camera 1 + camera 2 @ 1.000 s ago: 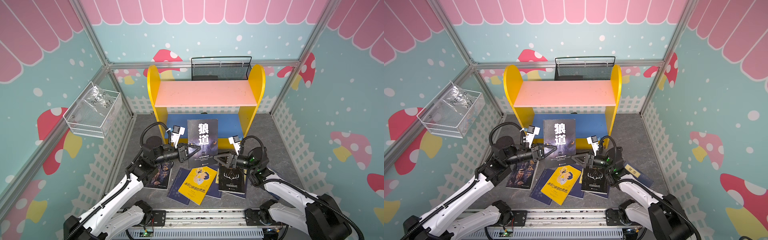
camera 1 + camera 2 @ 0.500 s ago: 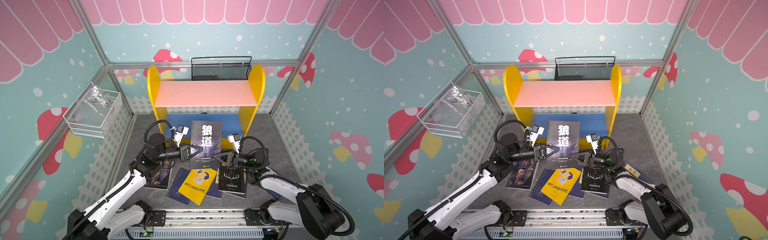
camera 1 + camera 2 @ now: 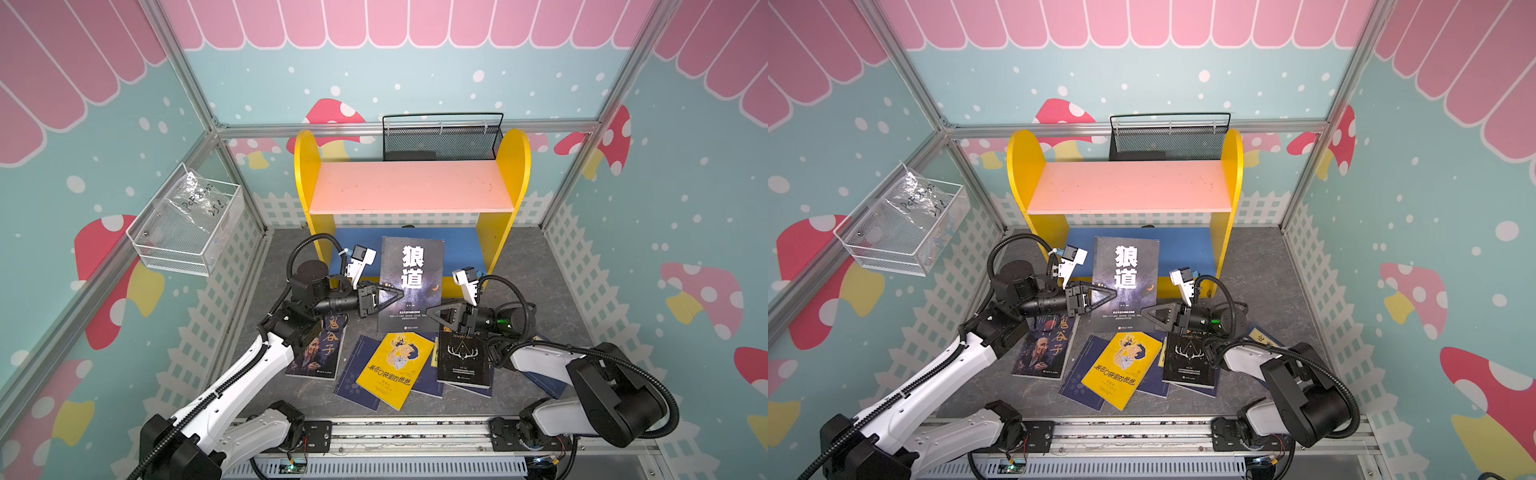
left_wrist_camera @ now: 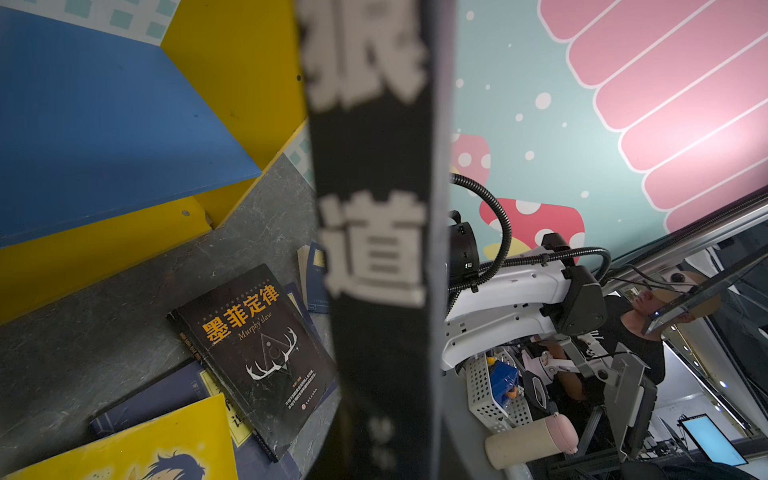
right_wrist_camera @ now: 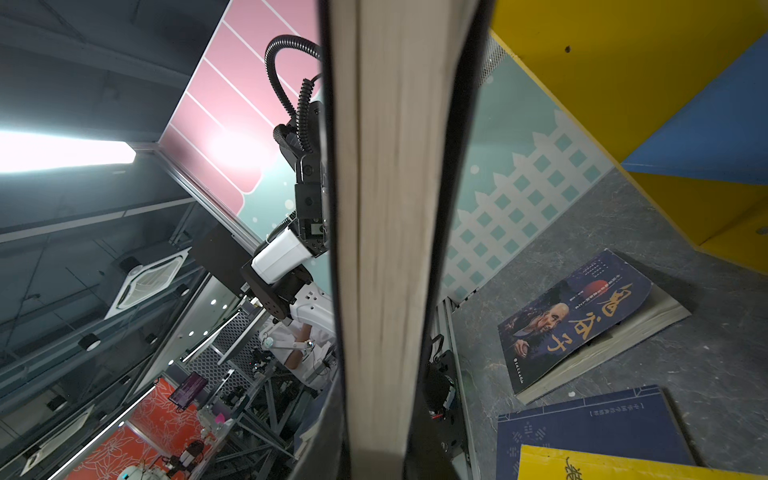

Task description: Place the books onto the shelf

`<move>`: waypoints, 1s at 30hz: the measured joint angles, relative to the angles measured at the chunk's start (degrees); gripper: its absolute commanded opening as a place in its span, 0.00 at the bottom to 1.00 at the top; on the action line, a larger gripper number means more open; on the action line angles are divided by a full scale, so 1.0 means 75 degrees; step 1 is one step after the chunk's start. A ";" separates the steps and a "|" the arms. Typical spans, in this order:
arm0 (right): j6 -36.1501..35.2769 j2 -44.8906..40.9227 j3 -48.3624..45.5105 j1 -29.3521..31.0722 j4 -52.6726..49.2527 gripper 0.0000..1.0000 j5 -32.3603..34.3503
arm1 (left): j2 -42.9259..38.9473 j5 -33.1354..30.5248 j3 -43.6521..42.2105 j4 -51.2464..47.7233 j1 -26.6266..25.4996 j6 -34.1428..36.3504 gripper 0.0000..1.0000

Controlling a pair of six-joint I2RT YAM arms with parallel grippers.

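In both top views, a tall black book (image 3: 411, 286) with big white letters stands upright. Its cover faces the near side. It is just in front of the blue bottom board of the shelf (image 3: 514, 166), not on it. The left end effector (image 3: 399, 293) is clamped on the book's left edge. The right end effector (image 3: 430, 311) is clamped on its right edge, a bit lower down. More books lie flat on the grey table (image 3: 519, 266), near the arms. There is a yellow book (image 3: 395, 370), a black book with antlers (image 3: 465, 357) and a dark book with an old man (image 3: 318, 353) on the left. Blue books (image 3: 357, 382) lie under them. A black basket (image 3: 440, 141) sits behind the shelf. A white wire basket (image 3: 187, 232) hangs on the left wall.

In the left wrist view, the tall black book's spine fills the middle, very close and blurry. Past it are the shelf's blue board and yellow side. The black book with antlers lies flat on the table.

In the right wrist view, the pale page edge of the tall black book fills the middle. The dark book with an old man lies flat on the table, with a blue book near it.
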 measured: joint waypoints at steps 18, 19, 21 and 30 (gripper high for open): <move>-0.2416 -0.0221 0.2296 0.0087 -0.6948 0.00 0.1996 | -0.3246 -0.6767 0.1664 -0.4182 0.0256 0.1918 0.99; -0.2448 -0.0044 0.2442 0.0085 -0.7067 0.00 0.2040 | -0.3448 -0.7143 0.1638 -0.4240 0.0256 0.1938 0.99; -0.2480 0.0396 0.2769 0.0096 -0.7257 0.00 0.2090 | -0.3742 -0.7656 0.1536 -0.4290 0.0259 0.1993 0.99; -0.2565 0.2535 0.4788 0.0478 -0.7813 0.00 0.2043 | -0.3934 -0.8329 0.0769 -0.4421 0.0265 0.2107 0.99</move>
